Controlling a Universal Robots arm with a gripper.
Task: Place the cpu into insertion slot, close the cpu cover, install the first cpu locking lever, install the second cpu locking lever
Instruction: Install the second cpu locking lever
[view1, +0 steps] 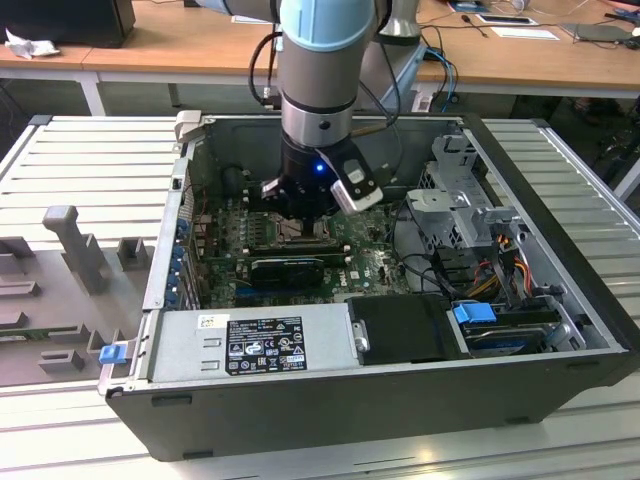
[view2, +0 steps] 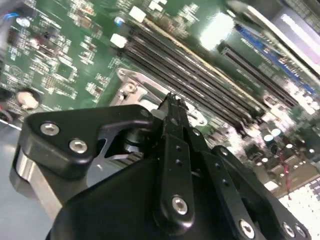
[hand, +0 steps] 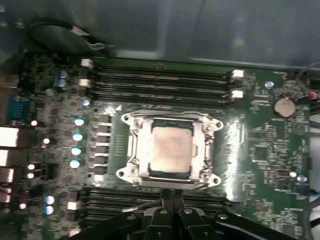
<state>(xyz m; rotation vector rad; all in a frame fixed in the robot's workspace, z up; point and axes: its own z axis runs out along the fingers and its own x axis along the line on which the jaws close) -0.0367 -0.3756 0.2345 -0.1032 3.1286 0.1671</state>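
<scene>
The cpu (hand: 170, 147), a pale square chip, lies in the insertion slot (hand: 172, 119) on the green board. The silvery cpu cover (hand: 137, 150) lies flat around it, its window framing the chip. My gripper (hand: 173, 196) hovers at one edge of the socket with its black fingers pressed together and nothing between them. In the second wrist view the fingertips (view2: 172, 101) point down at the socket's metal frame (view2: 131, 82). From the exterior view the gripper (view1: 300, 212) hangs low inside the computer case, just over the socket (view1: 300, 234).
Long black memory slots (hand: 160, 82) run along both sides of the socket. A coin battery (hand: 284, 105) sits on the board. A black card (view1: 288, 268), the power supply (view1: 260, 345), a drive cage (view1: 470, 200) and cables crowd the case (view1: 560, 250).
</scene>
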